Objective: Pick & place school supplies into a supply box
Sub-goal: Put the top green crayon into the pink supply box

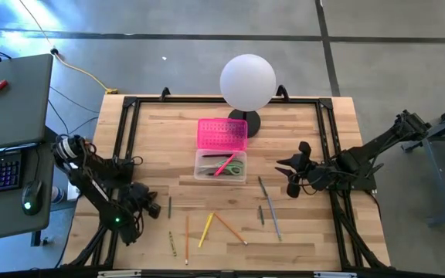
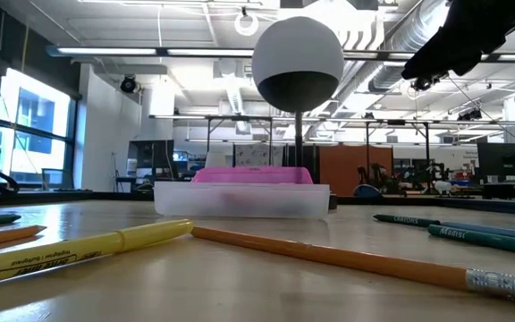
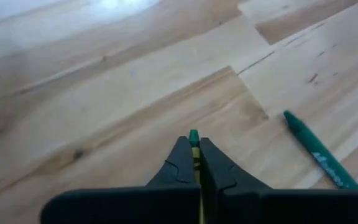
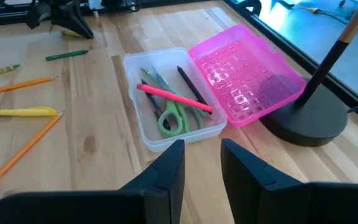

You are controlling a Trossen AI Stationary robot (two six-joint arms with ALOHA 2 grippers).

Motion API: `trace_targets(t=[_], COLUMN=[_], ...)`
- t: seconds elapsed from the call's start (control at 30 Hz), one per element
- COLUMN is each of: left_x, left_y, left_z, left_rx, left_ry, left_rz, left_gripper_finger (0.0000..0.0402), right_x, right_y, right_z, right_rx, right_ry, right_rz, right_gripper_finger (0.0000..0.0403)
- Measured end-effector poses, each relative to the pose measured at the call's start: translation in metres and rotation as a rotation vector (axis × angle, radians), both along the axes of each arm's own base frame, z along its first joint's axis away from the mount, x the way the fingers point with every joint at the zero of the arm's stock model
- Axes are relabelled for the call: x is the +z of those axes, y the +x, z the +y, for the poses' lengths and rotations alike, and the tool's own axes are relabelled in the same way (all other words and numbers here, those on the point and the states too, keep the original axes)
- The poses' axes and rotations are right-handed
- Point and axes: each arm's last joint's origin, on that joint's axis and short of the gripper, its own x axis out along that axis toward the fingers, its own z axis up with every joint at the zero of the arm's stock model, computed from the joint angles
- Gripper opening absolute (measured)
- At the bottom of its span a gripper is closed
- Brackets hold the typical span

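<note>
Pencil (image 3: 194,146), yellow-green, pinched in the closed left end effector (image 3: 194,163) at the tabletop's (image 1: 300,232) eight o'clock, ready for lifting toward the supply box (image 1: 221,164) at centre; right end effector (image 4: 202,163) waits open.

The open supply box (image 1: 221,166) sits at table (image 1: 338,123) centre; pencils (image 1: 205,229) lie at six o'clock, the left hand (image 1: 150,204) at eight o'clock.

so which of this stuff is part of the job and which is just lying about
Part of the job:
- pencils and pens loose on the table
- pink marker and scissors, in the box
- supply box, lid open
- left claw, shut on a thin pencil

Lying about:
- globe lamp
</note>
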Motion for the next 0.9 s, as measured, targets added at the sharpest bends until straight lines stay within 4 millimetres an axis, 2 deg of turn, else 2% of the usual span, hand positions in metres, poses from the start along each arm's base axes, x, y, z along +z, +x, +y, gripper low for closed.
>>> trace_targets(t=[0.17, 0.4, 0.5, 0.6, 0.73, 0.9], left_x=[0.001, 0.003, 0.004, 0.006, 0.017, 0.04], left_y=[0.005, 0.031, 0.045, 0.06, 0.085, 0.122], left_z=[0.004, 0.022, 0.031, 0.039, 0.046, 0.052], left_rx=[0.024, 0.101, 0.12, 0.148, 0.161, 0.17], left_ry=[0.042, 0.103, 0.151, 0.206, 0.322, 0.386], left_rz=[-0.12, -0.147, -0.184, -0.291, -0.398, -0.326], left_gripper_finger=[0.0026, 0.0038, 0.0032, 0.0033, 0.0043, 0.004], right_x=[0.0, 0.0, 0.0, 0.0, 0.0, 0.001], right_y=[0.0, 0.0, 0.0, 0.0, 0.0, 0.0], right_z=[0.0, -0.001, -0.001, -0.001, -0.001, -0.002], right_rx=[0.001, 0.001, 0.001, 0.0, 0.004, -0.013], right_ry=[-0.027, -0.029, -0.029, -0.029, -0.042, -0.082], right_rz=[0.003, 0.004, 0.004, 0.004, 0.007, 0.005], right_gripper_finger=[0.0083, 0.0083, 0.0083, 0.0083, 0.0083, 0.0083])
